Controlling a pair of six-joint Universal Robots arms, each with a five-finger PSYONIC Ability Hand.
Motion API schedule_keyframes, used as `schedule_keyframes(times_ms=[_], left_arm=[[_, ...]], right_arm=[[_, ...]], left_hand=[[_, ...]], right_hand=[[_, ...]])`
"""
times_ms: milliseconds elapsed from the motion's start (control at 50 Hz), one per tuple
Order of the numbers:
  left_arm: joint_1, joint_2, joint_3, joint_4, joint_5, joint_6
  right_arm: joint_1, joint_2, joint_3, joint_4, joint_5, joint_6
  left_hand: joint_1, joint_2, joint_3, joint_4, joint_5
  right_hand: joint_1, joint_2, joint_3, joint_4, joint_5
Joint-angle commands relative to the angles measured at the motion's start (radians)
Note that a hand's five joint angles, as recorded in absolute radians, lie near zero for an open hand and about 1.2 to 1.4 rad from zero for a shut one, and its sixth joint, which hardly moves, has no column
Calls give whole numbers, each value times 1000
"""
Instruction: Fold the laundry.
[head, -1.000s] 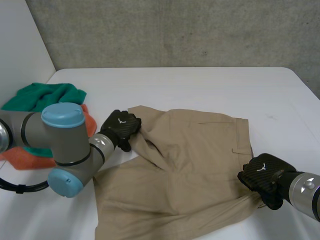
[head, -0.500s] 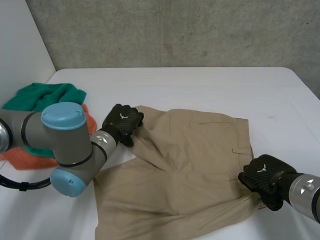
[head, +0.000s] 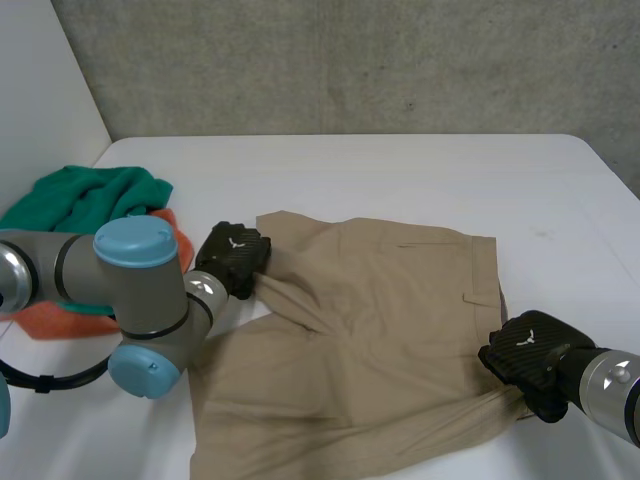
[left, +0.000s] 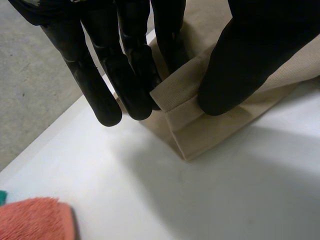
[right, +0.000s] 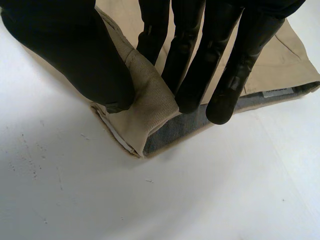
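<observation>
Tan shorts (head: 370, 330) lie spread on the white table (head: 400, 170). My left hand (head: 233, 257) is at their far left corner, a leg hem. In the left wrist view its fingers (left: 125, 75) and thumb pinch that hem (left: 182, 92), lifting it off the table. My right hand (head: 527, 358) is at the shorts' right edge, near the waistband's near corner. In the right wrist view its thumb (right: 80, 55) and fingers (right: 197, 65) pinch a raised fold of the waistband (right: 150, 107), whose grey lining shows.
A green cloth (head: 95, 195) lies over an orange towel (head: 60, 315) at the table's left edge, behind my left arm (head: 130, 300); the orange towel (left: 35, 220) also lies beyond the left hand's fingertips. A grey wall stands behind the table.
My left hand has come down a little at the shorts' far left corner and closed its fingers on the hem. The right hand has kept its grip and place.
</observation>
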Motion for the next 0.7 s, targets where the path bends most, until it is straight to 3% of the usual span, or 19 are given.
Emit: schedule_keyframes(times_ms=[20,240,540,600,700], left_arm=[[-5,57,-61,-4,-84,85],[-22,242,-209,-7,-118,96],[-20,183,-245,-53,-161,97],[-16,173,-236,-59,-167,97],[-11,213,-226,-60,-195,96]], right_arm=[[-1,0,1,-6,0,0],[2,-2,1,-8,-1,2],[5,-2,4,-14,-5,20],[5,-2,4,-14,-5,20],[3,-2,4,-16,-5,22]], left_hand=[[265,204,209,201,272],[265,204,209,201,272],[265,204,209,201,272],[160,99,104,96,167],[-429,-490,-485,-493,-422]], right_hand=[[442,229,203,207,224],[442,229,203,207,224],[442,229,203,207,224],[442,229,203,207,224],[442,229,203,207,224]])
